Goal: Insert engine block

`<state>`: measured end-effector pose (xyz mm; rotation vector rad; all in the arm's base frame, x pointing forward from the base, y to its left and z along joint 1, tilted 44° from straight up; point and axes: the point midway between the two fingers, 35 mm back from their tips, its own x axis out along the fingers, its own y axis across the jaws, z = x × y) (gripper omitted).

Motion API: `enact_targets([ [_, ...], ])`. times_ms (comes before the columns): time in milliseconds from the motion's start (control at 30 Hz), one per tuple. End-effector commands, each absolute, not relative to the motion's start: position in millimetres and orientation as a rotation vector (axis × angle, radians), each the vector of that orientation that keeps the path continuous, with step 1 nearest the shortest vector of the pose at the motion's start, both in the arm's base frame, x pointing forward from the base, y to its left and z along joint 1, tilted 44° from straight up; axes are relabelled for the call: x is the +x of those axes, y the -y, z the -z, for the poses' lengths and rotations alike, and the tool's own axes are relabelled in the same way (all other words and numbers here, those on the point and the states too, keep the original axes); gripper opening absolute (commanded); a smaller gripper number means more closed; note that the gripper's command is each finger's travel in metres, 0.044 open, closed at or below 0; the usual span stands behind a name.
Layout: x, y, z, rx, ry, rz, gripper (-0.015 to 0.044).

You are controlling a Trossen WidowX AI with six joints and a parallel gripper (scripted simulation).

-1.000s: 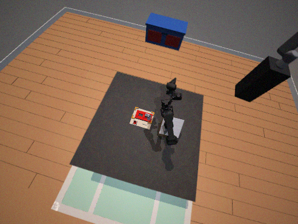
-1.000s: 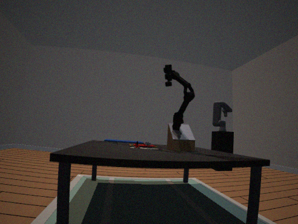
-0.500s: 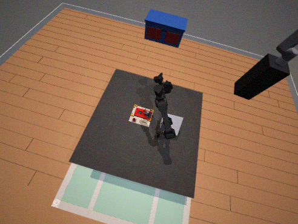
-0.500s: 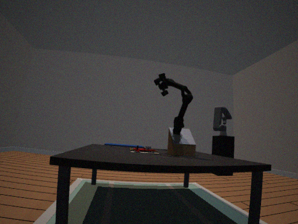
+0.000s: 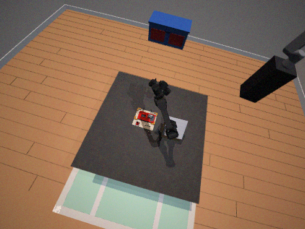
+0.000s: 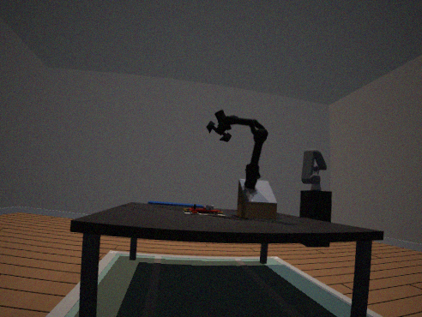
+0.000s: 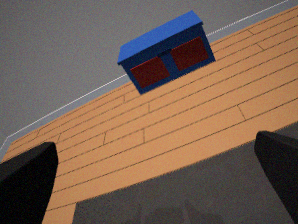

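Note:
The red car body (image 5: 142, 119) (image 6: 197, 210) lies on a cream board with yellow corner marks on the table. A small grey piece (image 5: 150, 117) that looks like the engine block shows at the right part of the car body; how deep it sits and which way its slot faces are too small to tell. A darker detail is left of it. My gripper (image 5: 157, 82) (image 6: 217, 132) (image 7: 160, 147) is open and empty, raised high above the table and well away from the car body. In the wrist view its fingers stand wide apart.
The dark table (image 5: 108, 145) (image 6: 141, 220) (image 7: 125, 207) carries the cream board (image 5: 145, 126) and, to its right, the arm's wedge-shaped base (image 5: 183, 127) (image 6: 257, 210). A blue cabinet (image 5: 170, 21) (image 7: 167, 52) and a black pedestal (image 5: 263, 82) (image 6: 316, 206) stand beyond the table.

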<state>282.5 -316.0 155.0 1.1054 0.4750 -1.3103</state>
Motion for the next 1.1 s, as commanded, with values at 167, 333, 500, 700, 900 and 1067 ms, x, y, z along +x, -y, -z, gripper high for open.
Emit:
enact_targets([
  [167,302.0,282.2,-103.2,1.016,-0.762,1.132,0.044],
  [333,310.7,261.1,-77.0,0.964,-0.903,1.014,0.044],
  [500,317.0,238.5,-52.0,0.911,-1.033,0.886,0.044],
  [700,321.1,208.9,-23.0,0.848,-1.176,0.718,0.044],
  [900,321.4,177.8,3.7,0.787,-1.3,0.539,0.044],
  [1067,318.7,151.0,24.1,0.74,-1.388,0.382,0.044],
])
